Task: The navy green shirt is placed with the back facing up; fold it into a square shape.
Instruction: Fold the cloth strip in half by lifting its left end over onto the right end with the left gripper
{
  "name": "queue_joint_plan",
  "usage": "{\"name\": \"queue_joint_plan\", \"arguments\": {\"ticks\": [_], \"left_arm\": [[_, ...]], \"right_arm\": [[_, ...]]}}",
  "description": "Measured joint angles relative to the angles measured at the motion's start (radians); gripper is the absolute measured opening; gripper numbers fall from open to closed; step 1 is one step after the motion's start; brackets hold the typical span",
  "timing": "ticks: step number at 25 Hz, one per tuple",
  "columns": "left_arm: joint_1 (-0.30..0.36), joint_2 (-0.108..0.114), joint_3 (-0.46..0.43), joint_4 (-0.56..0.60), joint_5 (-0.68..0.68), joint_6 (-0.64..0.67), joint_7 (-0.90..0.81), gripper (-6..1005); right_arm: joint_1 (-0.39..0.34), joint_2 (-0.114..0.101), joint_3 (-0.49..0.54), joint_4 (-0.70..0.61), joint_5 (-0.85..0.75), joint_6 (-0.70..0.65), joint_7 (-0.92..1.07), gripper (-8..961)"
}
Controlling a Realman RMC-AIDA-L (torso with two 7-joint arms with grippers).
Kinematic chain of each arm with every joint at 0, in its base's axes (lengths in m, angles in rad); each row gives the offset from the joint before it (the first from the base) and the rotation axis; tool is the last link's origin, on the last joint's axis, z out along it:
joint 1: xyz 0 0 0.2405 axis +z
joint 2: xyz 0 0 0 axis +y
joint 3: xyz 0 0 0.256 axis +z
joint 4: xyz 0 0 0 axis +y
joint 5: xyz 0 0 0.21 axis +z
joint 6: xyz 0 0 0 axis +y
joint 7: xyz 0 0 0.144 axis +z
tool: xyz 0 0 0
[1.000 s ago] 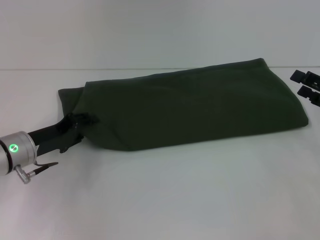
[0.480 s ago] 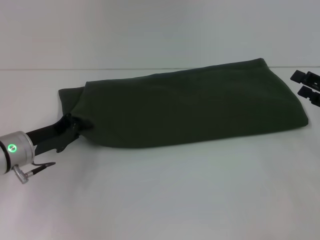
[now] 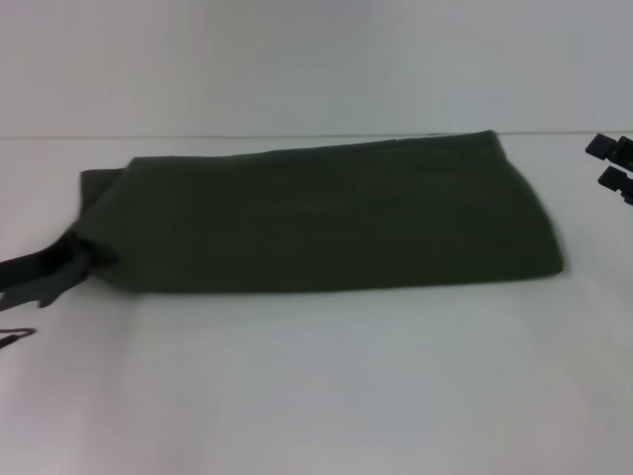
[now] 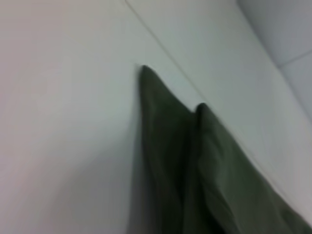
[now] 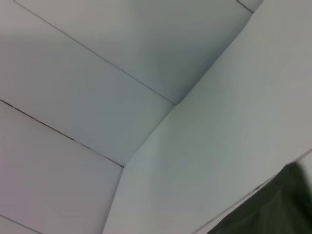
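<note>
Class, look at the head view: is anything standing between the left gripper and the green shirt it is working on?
Nothing visible does. The left gripper is already at the navy green shirt, its dark fingers closed on the bunched near-left corner, so no gap remains. The right gripper sits at the table's far right edge, apart from the cloth.

Plain dark navy-green shirt (image 3: 326,218), no pattern visible; white table (image 3: 326,386); black left gripper (image 3: 74,259).
</note>
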Motion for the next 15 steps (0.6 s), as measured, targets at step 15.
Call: {"name": "queue_joint_plan", "arguments": {"ticks": [15], "left_arm": [[0.03,0.019,-0.071,0.1,0.111,0.01,-0.023,53]], "right_arm": [[0.003,0.001,0.024,0.027,-0.005,0.006,0.003,760]]}}
